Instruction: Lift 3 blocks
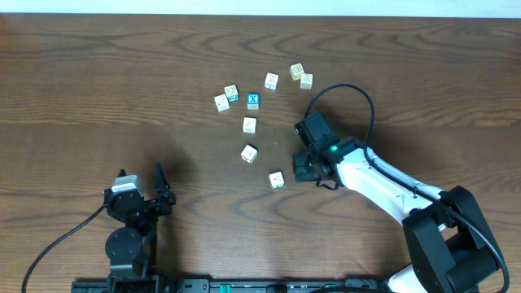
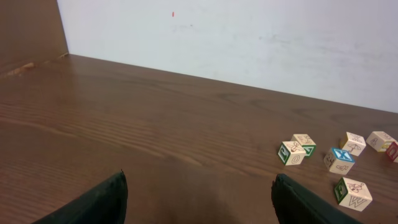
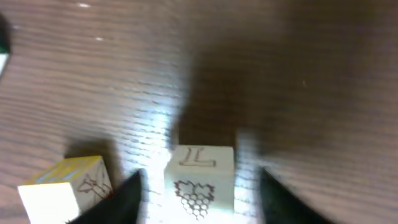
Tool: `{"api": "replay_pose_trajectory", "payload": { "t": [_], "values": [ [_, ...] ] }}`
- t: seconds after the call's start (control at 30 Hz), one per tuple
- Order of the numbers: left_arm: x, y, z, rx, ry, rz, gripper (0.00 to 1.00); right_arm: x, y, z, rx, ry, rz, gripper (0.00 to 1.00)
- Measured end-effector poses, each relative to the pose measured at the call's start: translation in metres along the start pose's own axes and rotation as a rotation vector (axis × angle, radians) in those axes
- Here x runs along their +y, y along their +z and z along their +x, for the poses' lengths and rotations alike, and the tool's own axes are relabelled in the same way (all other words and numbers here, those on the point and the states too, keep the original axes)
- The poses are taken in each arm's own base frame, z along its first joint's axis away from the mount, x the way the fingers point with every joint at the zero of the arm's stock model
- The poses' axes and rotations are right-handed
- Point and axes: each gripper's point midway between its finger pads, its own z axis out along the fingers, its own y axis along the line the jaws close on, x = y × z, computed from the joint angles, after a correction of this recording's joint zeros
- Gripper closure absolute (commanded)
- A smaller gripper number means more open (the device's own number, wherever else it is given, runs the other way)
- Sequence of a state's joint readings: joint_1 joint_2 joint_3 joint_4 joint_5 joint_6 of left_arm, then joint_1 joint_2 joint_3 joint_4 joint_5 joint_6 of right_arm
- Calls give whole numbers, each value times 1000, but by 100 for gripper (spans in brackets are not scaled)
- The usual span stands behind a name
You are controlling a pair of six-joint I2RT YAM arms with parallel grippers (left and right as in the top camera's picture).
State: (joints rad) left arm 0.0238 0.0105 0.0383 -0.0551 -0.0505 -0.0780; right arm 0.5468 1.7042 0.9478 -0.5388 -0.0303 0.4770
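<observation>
Three cream-white blocks lie in a loose line on the table: one (image 1: 249, 124), one (image 1: 249, 153) and one (image 1: 276, 180). My right gripper (image 1: 302, 169) sits low beside the nearest of them. In the right wrist view a fourth block (image 3: 199, 181), marked with an L and grapes, stands on the wood between my right gripper's (image 3: 200, 198) open jaws, with a gap on each side. Another block (image 3: 66, 187) lies to its left. My left gripper (image 1: 162, 188) rests open at the front left, holding nothing (image 2: 199, 200).
Further back lie a blue cube with a white X (image 1: 253, 101) (image 2: 340, 159), two green-tinted cubes (image 1: 231, 93) (image 1: 221, 102) and three more cubes (image 1: 271, 80) (image 1: 297, 72) (image 1: 306, 80). The right arm's cable (image 1: 358, 94) loops above the wrist.
</observation>
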Motion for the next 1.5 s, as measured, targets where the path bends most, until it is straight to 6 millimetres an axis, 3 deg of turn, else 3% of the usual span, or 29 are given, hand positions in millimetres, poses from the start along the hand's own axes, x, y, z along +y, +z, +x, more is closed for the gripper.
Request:
{"api": "replay_pose_trajectory", "payload": {
  "t": [0.03,0.1,0.43,0.6,0.73,0.83,0.97,1.07,1.37,1.5],
  "values": [
    [0,0,0,0,0,0,25,0,0,-1,-3,4,-1,8],
    [0,0,0,0,0,0,25,2,0,-2,-10,-2,-4,4],
    [0,0,0,0,0,0,25,16,-3,-6,-12,-56,-71,4],
    [0,0,0,0,0,0,25,30,-19,-28,-54,-108,-102,1],
    [0,0,0,0,0,0,25,40,-31,-46,-104,-152,-123,13],
    [0,0,0,0,0,0,25,43,-35,-52,-121,-172,-129,9],
    [0,0,0,0,0,0,25,45,-35,-54,-131,-200,-133,1],
    [0,0,0,0,0,0,25,55,-37,-56,-143,-259,-181,2],
    [0,0,0,0,0,0,25,91,-39,-34,-132,-581,-289,2],
    [0,0,0,0,0,0,25,101,-30,-33,-144,-666,-316,3]
  ]
}}
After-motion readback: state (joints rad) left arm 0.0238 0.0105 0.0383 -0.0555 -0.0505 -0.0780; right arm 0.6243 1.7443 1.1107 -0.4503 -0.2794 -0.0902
